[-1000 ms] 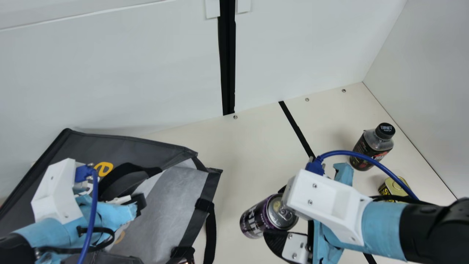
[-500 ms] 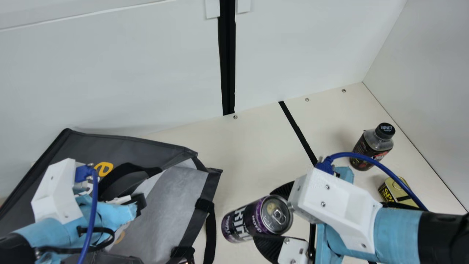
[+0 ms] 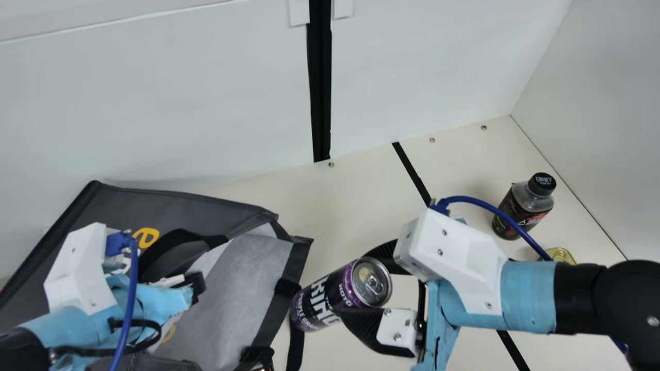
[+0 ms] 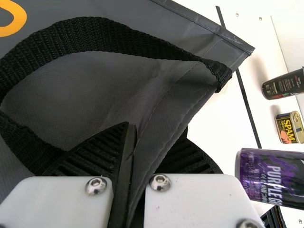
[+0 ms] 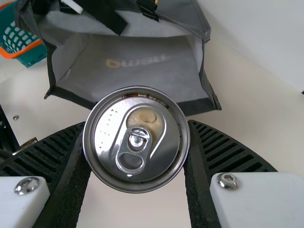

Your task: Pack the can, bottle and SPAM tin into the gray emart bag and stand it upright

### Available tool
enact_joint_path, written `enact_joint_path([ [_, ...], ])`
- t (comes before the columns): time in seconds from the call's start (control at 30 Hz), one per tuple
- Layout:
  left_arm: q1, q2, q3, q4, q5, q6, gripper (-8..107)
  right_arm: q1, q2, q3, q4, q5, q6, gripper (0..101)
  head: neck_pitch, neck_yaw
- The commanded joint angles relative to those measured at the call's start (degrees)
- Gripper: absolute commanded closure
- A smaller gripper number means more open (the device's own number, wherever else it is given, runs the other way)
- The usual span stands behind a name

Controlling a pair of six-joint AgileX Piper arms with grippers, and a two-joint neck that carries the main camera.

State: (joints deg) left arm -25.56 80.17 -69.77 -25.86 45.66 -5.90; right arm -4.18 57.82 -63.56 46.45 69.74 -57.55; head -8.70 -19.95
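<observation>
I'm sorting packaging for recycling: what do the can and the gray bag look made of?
The can looks like thin metal, probably aluminum: its lid is shiny silver, its printed side glossy. The gray bag seems to be coated fabric, perhaps plastic-based: matte and softly creased, with a paler, papery-looking lining.

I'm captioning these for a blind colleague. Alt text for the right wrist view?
The right gripper holds a can, seen from its tab end, with the open gray bag beyond. Near the bag is a teal basket with an orange rim.
</observation>
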Motion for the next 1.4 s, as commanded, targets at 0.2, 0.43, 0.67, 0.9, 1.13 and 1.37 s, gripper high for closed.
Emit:
enact_joint_path([
  [0.2, 0.0, 0.0, 0.0, 0.0, 0.0, 0.0, 107, -1.4, 2.9, 1.0, 4.8, 0.2, -3.7, 101, -1.3, 0.0],
  [0.43, 0.0, 0.0, 0.0, 0.0, 0.0, 0.0, 107, -1.5, 5.1, 2.2, 7.2, -0.4, -5.9, 101, -1.3, 0.0],
  [0.67, 0.0, 0.0, 0.0, 0.0, 0.0, 0.0, 107, 1.9, 7.5, 3.9, 8.5, -4.4, -6.4, 101, -1.3, 0.0],
  [0.9, 0.0, 0.0, 0.0, 0.0, 0.0, 0.0, 107, 5.8, 10.1, 5.0, 10.1, -8.8, -6.7, 101, -1.3, 0.0],
  [1.13, 0.0, 0.0, 0.0, 0.0, 0.0, 0.0, 107, 9.6, 13.2, 5.5, 11.8, -13.2, -7.7, 101, -1.3, 0.0],
  [1.37, 0.0, 0.0, 0.0, 0.0, 0.0, 0.0, 107, 12.7, 16.7, 5.4, 13.8, -17.1, -9.5, 101, -1.3, 0.0],
])
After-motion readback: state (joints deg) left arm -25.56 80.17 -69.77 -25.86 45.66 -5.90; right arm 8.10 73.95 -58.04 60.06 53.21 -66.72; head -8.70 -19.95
